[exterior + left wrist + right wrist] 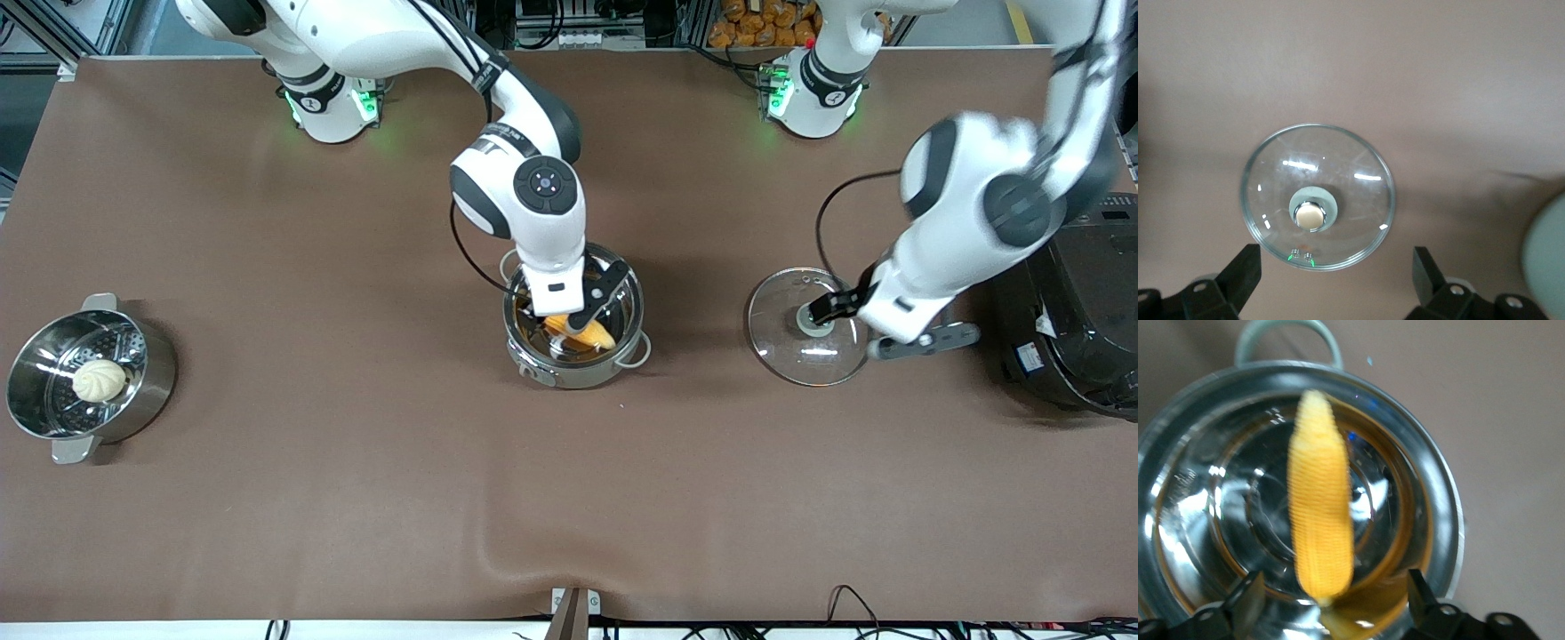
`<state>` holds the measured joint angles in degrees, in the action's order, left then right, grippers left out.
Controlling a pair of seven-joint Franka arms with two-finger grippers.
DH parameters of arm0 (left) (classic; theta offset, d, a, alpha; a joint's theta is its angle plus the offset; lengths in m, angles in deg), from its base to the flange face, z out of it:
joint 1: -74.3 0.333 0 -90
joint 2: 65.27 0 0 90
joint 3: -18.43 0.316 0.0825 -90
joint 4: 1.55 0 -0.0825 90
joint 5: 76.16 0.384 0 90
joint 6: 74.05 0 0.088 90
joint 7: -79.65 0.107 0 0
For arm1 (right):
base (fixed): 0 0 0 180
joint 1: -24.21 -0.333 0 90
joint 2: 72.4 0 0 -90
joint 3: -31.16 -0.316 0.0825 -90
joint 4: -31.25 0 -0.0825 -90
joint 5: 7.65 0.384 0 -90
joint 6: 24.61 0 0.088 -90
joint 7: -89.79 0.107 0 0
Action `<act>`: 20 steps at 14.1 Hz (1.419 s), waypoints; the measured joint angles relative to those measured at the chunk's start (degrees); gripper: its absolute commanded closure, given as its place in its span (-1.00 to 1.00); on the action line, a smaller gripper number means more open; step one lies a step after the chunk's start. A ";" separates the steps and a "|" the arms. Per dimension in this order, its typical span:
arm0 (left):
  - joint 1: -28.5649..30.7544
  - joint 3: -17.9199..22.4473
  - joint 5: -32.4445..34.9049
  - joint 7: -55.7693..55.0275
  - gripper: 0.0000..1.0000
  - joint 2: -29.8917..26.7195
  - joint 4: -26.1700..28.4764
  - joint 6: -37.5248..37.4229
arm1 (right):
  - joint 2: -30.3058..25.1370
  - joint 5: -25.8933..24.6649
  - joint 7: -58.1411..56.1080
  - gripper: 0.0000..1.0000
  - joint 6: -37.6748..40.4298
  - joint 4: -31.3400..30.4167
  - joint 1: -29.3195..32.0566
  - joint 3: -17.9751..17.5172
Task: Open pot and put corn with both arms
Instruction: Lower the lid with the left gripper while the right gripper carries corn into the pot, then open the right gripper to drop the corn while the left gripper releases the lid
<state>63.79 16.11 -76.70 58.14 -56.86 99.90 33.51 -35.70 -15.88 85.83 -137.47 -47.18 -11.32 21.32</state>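
Observation:
The shiny steel pot (544, 369) stands uncovered at the middle of the table. The yellow corn (589, 334) is inside it and free of the fingers. My right gripper (573, 313) hangs open just over the pot's mouth. In the right wrist view the corn (1319, 520) lies across the pot's floor (1445, 500) between the spread fingers (1248, 597) of the right gripper (1331, 597). The glass lid (787, 351) lies flat on the table toward the left arm's end. My left gripper (837, 307) is open above it. The left wrist view shows the lid (1355, 200) under the left gripper (1337, 273).
A steel steamer pot (142, 391) with a pale bun (98, 380) stands at the right arm's end of the table. A big black rice cooker (1076, 320) stands at the left arm's end, close to the left arm's elbow.

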 measured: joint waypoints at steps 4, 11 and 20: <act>0.49 0.06 0.00 0.00 -1.00 -0.44 -12.05 -8.27 | -4.35 -0.03 0.00 -1.00 8.23 1.13 6.79 0.47; 0.78 0.13 0.83 0.00 -1.00 -2.84 -17.74 -16.03 | -13.22 0.32 -0.64 -1.00 10.31 -5.68 20.43 0.87; 4.99 -0.36 1.65 4.95 -1.00 -5.37 -17.75 -18.48 | -30.11 9.07 -5.83 -1.00 21.31 -11.49 31.99 13.67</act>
<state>68.78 15.75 -75.05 63.09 -62.23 82.15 15.03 -65.81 -6.80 80.00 -116.17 -58.67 20.67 34.99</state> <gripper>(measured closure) 0.000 0.000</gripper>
